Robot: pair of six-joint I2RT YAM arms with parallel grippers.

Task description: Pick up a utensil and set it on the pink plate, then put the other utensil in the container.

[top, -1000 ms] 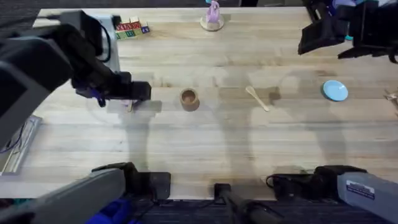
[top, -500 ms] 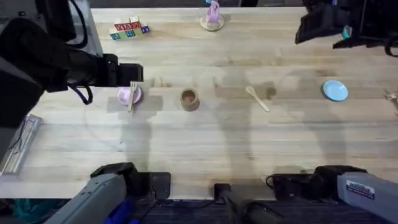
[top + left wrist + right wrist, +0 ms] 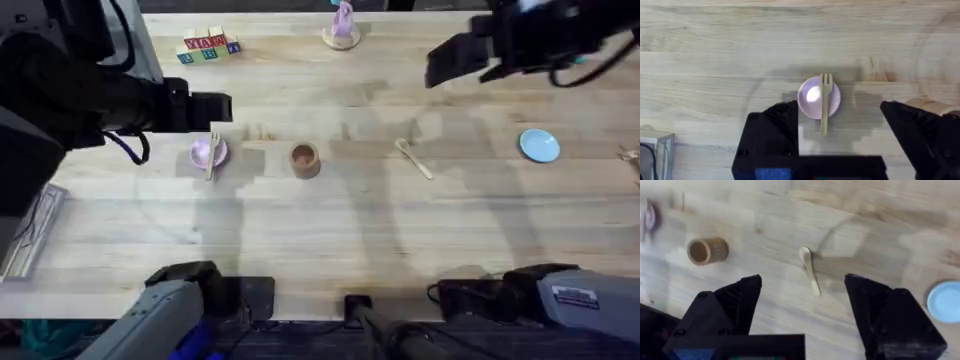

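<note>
- Where the pale, straight-grained wooden table (image 3: pixel 330 220) spreads across the overhead view, we see its planks running left to right, smooth and matte.
- We see the left gripper (image 3: pixel 840 130) raised over the table's left side, its blocky black fingers (image 3: pixel 772 132) spread wide with nothing between them; the plate lies below the gap.
- We see the right gripper (image 3: pixel 802 307) high over the right half, its angular black fingers (image 3: pixel 880 315) likewise spread and empty, the spoon lying on the table below the gap.
- We note a flat, round light blue plate (image 3: pixel 539 145) far right, well apart from everything else.
- We find the plate (image 3: pixel 208 152), small, round, pale pink and slightly glossy, left of centre.
- We see the cup (image 3: pixel 304 159), a short brown cylinder with a wood-like wall and open mouth, standing upright between plate and spoon, touching neither.
- We see the fork (image 3: pixel 212 154), slim light wood with short tines, lying across the plate's right part, tines toward the far edge, handle overhanging the near rim.
- We see the spoon (image 3: pixel 413 158), light wood with an oval bowl, flat on the bare table right of the cup, lying aslant.
- We also see coloured blocks (image 3: pixel 206 45) and a pink figure (image 3: pixel 342 25) on a round base at the far edge.
</note>
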